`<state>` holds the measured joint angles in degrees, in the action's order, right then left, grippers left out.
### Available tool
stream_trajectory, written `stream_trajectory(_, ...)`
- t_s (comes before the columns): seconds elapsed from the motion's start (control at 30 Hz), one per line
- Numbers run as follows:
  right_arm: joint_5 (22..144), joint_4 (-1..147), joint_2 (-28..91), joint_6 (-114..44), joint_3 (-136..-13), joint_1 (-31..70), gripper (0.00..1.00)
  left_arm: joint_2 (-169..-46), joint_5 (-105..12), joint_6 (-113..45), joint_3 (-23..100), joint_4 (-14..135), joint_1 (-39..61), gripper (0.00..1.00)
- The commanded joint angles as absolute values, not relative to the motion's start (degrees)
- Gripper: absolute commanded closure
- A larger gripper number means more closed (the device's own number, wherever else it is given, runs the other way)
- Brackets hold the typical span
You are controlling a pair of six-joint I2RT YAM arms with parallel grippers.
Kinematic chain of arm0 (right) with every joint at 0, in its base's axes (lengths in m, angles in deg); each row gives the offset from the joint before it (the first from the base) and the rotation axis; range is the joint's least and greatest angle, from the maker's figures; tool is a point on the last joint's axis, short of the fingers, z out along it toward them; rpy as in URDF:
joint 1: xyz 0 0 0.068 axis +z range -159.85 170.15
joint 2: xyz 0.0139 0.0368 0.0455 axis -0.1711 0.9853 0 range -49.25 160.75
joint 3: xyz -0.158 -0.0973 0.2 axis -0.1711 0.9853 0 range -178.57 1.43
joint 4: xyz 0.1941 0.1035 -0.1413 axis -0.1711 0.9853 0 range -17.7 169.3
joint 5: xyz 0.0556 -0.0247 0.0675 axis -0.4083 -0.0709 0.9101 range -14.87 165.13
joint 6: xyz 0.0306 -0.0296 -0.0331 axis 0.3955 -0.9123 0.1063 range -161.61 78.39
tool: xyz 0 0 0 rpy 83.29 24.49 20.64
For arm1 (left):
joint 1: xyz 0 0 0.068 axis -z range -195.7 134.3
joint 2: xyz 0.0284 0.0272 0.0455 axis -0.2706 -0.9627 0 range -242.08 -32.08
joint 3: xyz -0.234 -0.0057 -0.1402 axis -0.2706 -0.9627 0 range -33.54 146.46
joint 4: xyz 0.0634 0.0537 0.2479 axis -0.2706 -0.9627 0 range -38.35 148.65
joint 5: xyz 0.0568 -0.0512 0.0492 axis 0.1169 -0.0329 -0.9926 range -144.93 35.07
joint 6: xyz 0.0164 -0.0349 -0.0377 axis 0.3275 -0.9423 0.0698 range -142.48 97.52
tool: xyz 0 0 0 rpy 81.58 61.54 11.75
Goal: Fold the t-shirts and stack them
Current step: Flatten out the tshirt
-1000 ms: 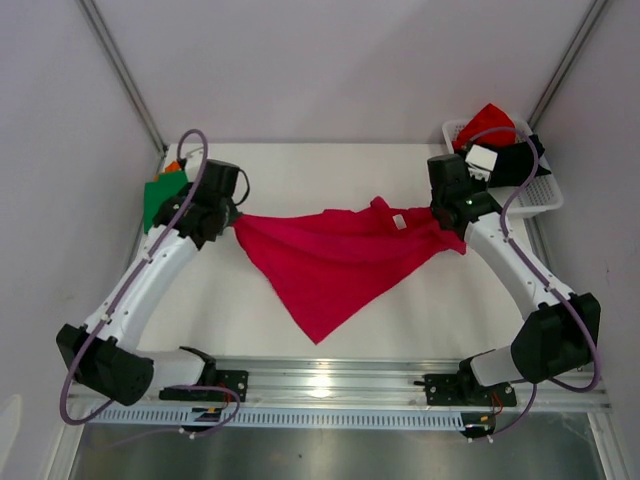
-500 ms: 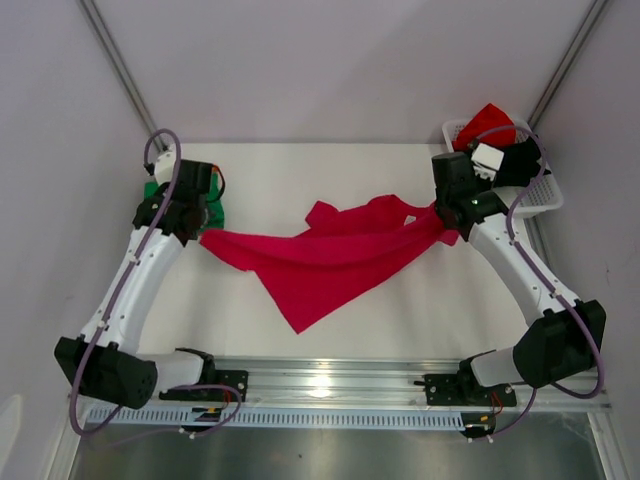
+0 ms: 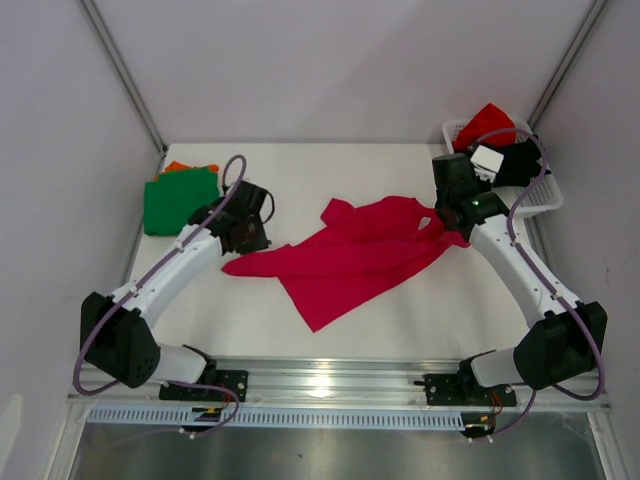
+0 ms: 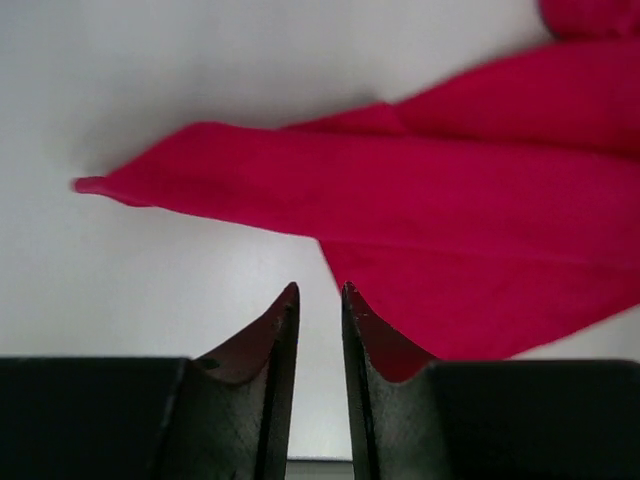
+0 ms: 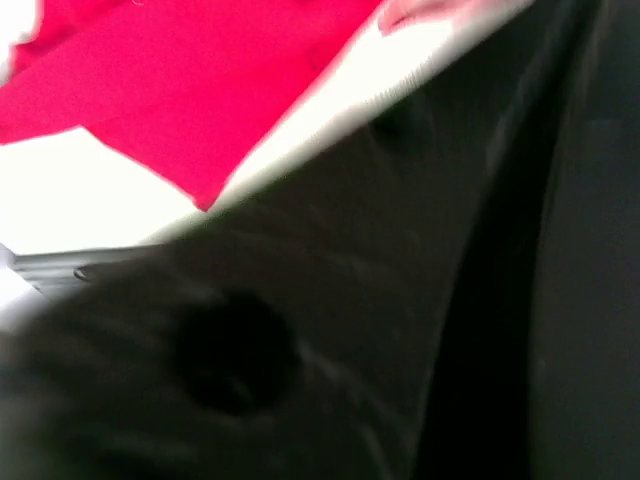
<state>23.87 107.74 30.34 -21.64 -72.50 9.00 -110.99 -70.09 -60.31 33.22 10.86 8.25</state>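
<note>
A magenta-pink t-shirt [image 3: 350, 255] lies spread and rumpled across the middle of the table. My left gripper [image 3: 243, 240] hovers at its left corner, apart from the cloth. In the left wrist view its jaws [image 4: 318, 290] stand slightly open with nothing between them, and the t-shirt [image 4: 450, 190] lies just beyond. My right gripper [image 3: 447, 218] is shut on the shirt's right corner, which lifts toward it. The right wrist view is mostly dark blur, with the pink cloth [image 5: 180, 90] at upper left. A folded green t-shirt [image 3: 180, 198] lies on an orange one [image 3: 177, 166] at far left.
A white lattice basket [image 3: 535, 195] stands at the back right corner, holding a red t-shirt [image 3: 490, 118] and a black one [image 3: 520, 160]. The metal rail [image 3: 330, 385] with both arm bases runs along the near edge.
My left gripper has let go of the shirt's left corner and opened a little. The stretched shirt has dropped slack onto the table. The left arm swung from the green pile toward the centre.
</note>
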Motion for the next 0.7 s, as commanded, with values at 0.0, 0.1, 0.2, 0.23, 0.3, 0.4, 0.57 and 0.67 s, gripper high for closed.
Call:
stream_trajectory(0.0,24.0,107.2,30.2,-20.5,-72.8,9.4,1.0,-107.7,-61.0,-62.5,28.9,17.6,14.9,0.73)
stream_trajectory(0.1,24.2,107.5,31.1,-20.2,-73.0,9.8,1.0,-109.8,-58.4,-63.8,27.7,18.8,20.8,0.73)
stream_trajectory(0.2,23.8,107.8,31.7,-19.9,-73.2,10.7,1.0,-113.0,-57.7,-64.6,28.2,18.3,25.3,0.73)
stream_trajectory(0.23,23.6,108.0,31.8,-19.8,-73.1,11.1,1.0,-113.9,-56.9,-64.9,27.9,18.5,26.2,0.73)
stream_trajectory(0.3,23.4,108.1,32.0,-19.6,-73.1,11.2,1.0,-116.2,-56.3,-65.5,27.7,19.1,28.2,0.73)
stream_trajectory(0.4,23.4,108.2,32.2,-19.5,-73.2,11.3,1.0,-118.9,-55.4,-66.7,26.9,20.6,29.9,0.73)
stream_trajectory(0.57,23.5,109.0,32.2,-19.3,-73.0,11.6,1.0,-123.7,-50.1,-68.6,26.8,22.9,33.8,0.73)
stream_trajectory(0.67,24.2,109.7,32.2,-18.8,-72.5,11.7,1.0,-126.9,-48.5,-69.7,27.0,23.8,36.8,0.72)
